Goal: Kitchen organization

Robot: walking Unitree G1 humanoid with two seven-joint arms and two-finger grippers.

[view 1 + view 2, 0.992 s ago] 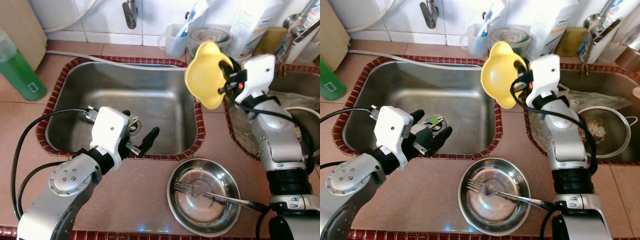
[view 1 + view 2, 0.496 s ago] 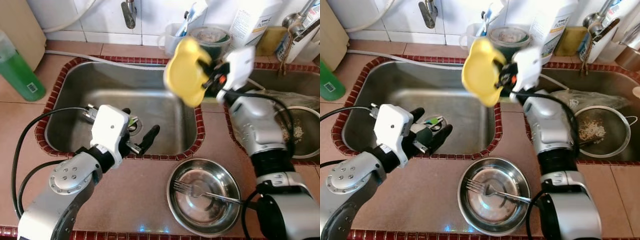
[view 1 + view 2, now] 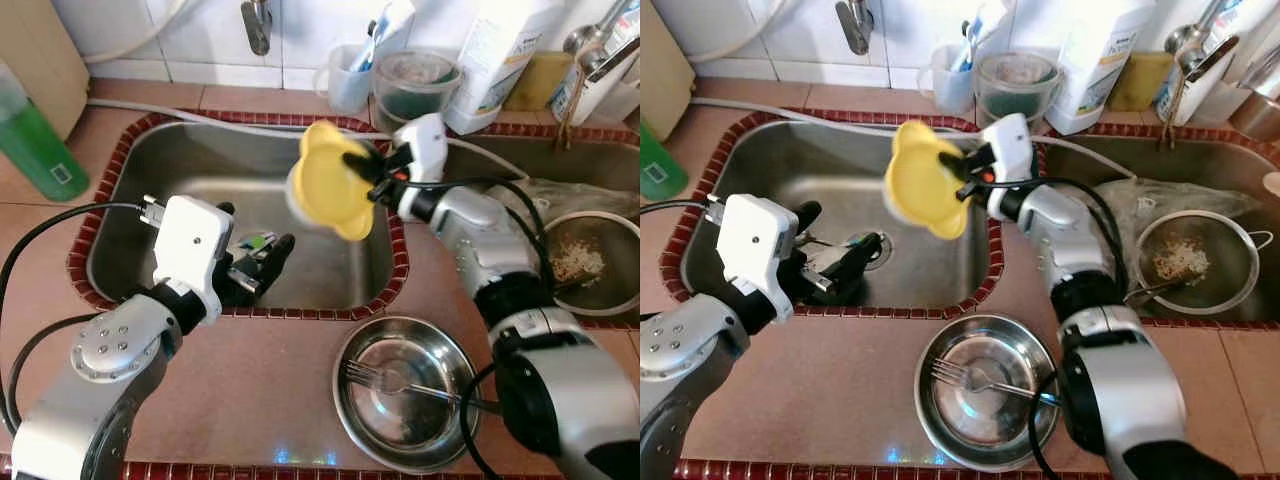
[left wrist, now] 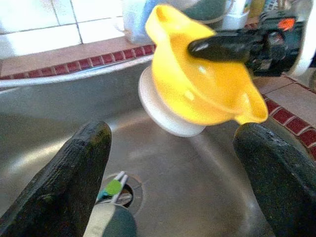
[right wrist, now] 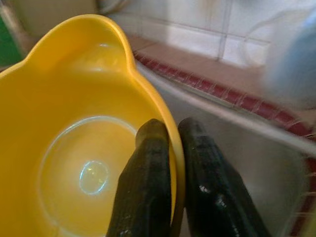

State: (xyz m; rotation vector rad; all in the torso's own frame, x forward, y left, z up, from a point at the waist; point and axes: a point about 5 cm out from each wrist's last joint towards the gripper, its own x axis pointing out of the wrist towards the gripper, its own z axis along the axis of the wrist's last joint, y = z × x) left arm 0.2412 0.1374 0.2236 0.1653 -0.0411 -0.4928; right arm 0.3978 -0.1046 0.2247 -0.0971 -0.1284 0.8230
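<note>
At the counter's (image 3: 270, 390) near edge, right of middle, sits a steel plate (image 3: 355, 425) with a fork (image 3: 400, 385) lying across it, tines toward the left. Just beyond, the left gripper (image 3: 262, 268) hangs over the near rim of the left sink (image 3: 130, 200), its two black fingers (image 4: 74, 173) spread wide apart with nothing between them, pointing toward the drain (image 3: 255, 243), where something green lies. Above the middle of this sink, toward its right wall, the right gripper (image 3: 368, 170) holds a yellow bowl (image 3: 325, 185) in the air, tilted on its side with its white foot facing the left arm. Its fingers are pinched tight on the bowl's rim (image 5: 175, 148), one inside and one outside the wall. The bowl touches neither the sink floor nor its walls. In the right sink (image 3: 520, 165) lie a strainer (image 3: 590, 265) with food scraps and a crumpled clear bag (image 3: 570, 195). On the counter's left side stands a green bottle (image 3: 35, 140). Along the far edge, against the tiled wall, stand a clear cup (image 3: 352, 78) holding brushes, a lidded tub (image 3: 415, 82), and a tall white jug (image 3: 495, 50). A tap (image 3: 258, 25) juts from the wall above the left sink.
</note>
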